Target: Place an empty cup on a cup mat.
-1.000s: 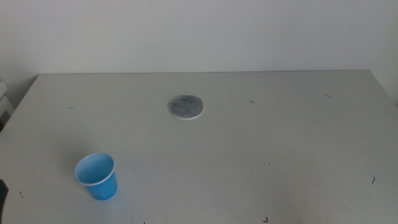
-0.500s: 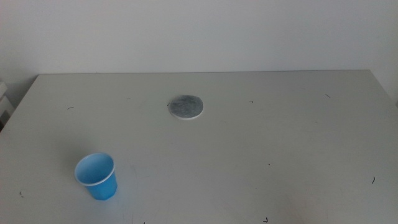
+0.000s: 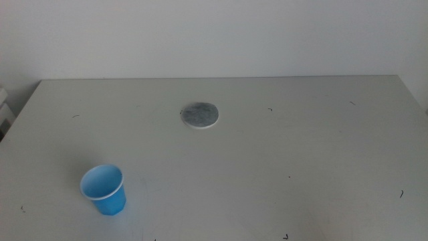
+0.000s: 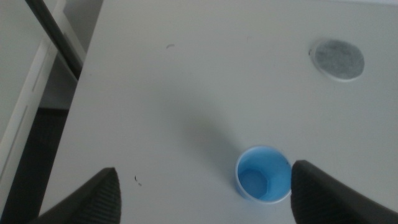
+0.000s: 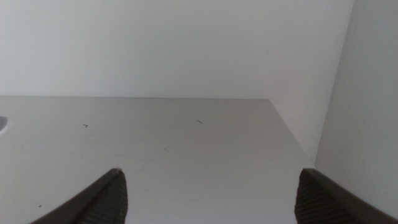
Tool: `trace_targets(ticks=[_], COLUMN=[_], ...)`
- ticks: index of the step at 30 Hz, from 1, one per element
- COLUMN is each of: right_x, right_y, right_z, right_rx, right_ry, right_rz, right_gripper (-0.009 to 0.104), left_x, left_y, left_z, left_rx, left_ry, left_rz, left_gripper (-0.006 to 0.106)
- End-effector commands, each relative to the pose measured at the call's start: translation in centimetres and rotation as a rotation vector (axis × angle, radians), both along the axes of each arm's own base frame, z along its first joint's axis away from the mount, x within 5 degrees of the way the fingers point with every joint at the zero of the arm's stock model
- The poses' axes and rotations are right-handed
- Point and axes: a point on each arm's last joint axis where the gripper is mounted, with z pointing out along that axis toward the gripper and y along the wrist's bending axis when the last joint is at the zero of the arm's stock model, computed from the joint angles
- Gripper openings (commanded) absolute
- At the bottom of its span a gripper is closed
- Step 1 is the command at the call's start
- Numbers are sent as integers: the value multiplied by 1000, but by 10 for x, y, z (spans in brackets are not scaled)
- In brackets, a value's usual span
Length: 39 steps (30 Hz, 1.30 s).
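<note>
The blue cup point(image 3: 103, 189) stands upright and empty near the table's front left. The grey cup mat point(image 3: 200, 114) with a white edge lies flat at the middle back, well apart from the cup. Neither arm shows in the middle view. In the left wrist view my left gripper point(image 4: 204, 168) is open and empty above the table; the cup point(image 4: 263, 174) sits below it, close to one jaw, and the mat point(image 4: 338, 60) lies farther off. My right gripper point(image 5: 209, 171) is open and empty over bare table at the right side.
The grey table point(image 3: 301, 154) has a white wall behind it. Its left edge point(image 4: 68, 106) drops to a dark gap beside a white frame. Its right edge point(image 5: 292, 134) runs close to a white wall. A few small dark specks mark the tabletop.
A small dark shape at the middle view's bottom left edge a second ago is gone. The cup and the mat have not moved.
</note>
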Motion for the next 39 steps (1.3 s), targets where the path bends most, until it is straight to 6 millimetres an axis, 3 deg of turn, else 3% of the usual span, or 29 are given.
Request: trace_targets(ticks=[1, 22, 39], right_x=[-2, -2, -2], right_y=[0, 0, 0], right_z=[12, 12, 12], right_rx=[-23, -23, -23], right_ry=[-107, -107, -107], right_rz=[2, 2, 2], right_gripper=[94, 94, 94], left_x=[10, 90, 157], left_y=[-2, -6, -36], left_z=[11, -50, -145], left_rx=[-18, -71, -80], left_ry=[-14, 317, 612], left_rz=[-15, -46, -120], left_gripper=[105, 105, 105])
